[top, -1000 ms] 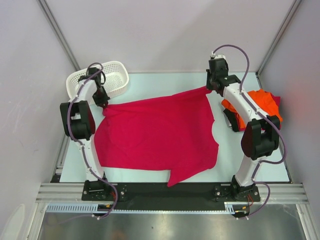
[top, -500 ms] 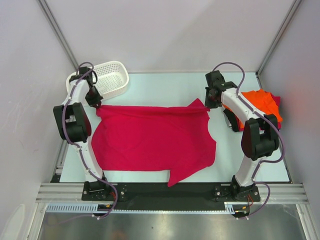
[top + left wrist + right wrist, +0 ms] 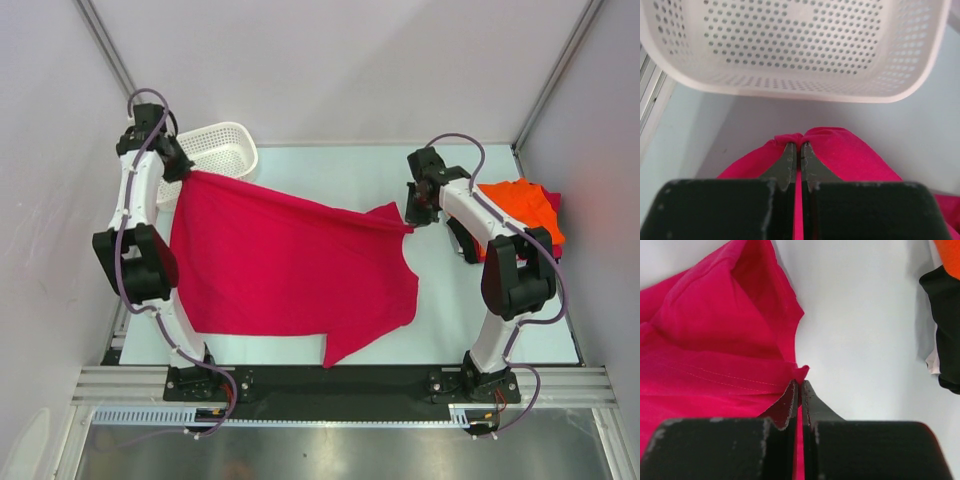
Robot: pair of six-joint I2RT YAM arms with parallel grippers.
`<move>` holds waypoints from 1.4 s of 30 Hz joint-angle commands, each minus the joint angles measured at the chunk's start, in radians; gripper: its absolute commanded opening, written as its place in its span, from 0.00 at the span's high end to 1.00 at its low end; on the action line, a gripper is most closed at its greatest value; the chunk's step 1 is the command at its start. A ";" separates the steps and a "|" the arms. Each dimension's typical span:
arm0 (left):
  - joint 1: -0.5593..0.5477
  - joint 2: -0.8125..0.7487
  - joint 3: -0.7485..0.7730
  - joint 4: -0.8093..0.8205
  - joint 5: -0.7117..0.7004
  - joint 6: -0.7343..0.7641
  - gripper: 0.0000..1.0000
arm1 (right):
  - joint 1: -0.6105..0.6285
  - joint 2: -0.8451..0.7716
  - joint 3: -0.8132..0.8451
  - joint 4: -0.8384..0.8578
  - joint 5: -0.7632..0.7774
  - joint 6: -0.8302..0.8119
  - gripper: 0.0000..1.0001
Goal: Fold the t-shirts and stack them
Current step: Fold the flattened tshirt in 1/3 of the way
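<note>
The crimson t-shirt [image 3: 290, 270] is thin, soft cloth, light and limp. It sags between any two holds and creases where it bunches, so I judge it best taken by small pinches at corners or along a hem, with the span kept taut. It covers the left and middle of the table [image 3: 340, 165], its near part lying flat toward the near edge and its far edge raised off the surface. The left gripper [image 3: 796, 148], up by the far-left corner just beside the white mesh basket [image 3: 225, 140], has its fingers pressed together on a small fold of that edge. The right gripper [image 3: 800, 386], lower and toward the right, pinches the other end likewise. The orange t-shirt [image 3: 520, 205] lies crumpled at the right edge, untouched.
</note>
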 commanded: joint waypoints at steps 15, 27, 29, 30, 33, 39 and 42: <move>0.011 -0.124 -0.369 -0.071 -0.013 -0.049 1.00 | 0.047 0.104 0.044 -0.118 -0.113 0.004 1.00; 0.020 -0.047 -0.268 -0.152 -0.048 -0.118 0.01 | 0.093 0.104 0.099 -0.236 -0.219 -0.039 0.11; 0.020 -0.067 -0.260 -0.163 -0.059 -0.119 0.00 | 0.078 0.083 0.127 -0.244 -0.207 -0.048 0.07; 0.020 -0.078 -0.263 -0.160 -0.059 -0.116 0.00 | 0.070 0.078 0.136 -0.246 -0.205 -0.051 0.06; 0.020 -0.137 -0.289 -0.128 -0.074 -0.124 0.00 | 0.041 0.069 0.165 -0.239 -0.202 -0.060 0.07; 0.020 -0.126 -0.288 -0.110 -0.047 -0.086 0.07 | 0.026 0.102 0.168 -0.201 -0.199 -0.070 0.07; 0.013 -0.113 -0.288 -0.108 -0.018 -0.058 0.19 | 0.020 0.106 0.161 -0.136 -0.213 -0.073 0.08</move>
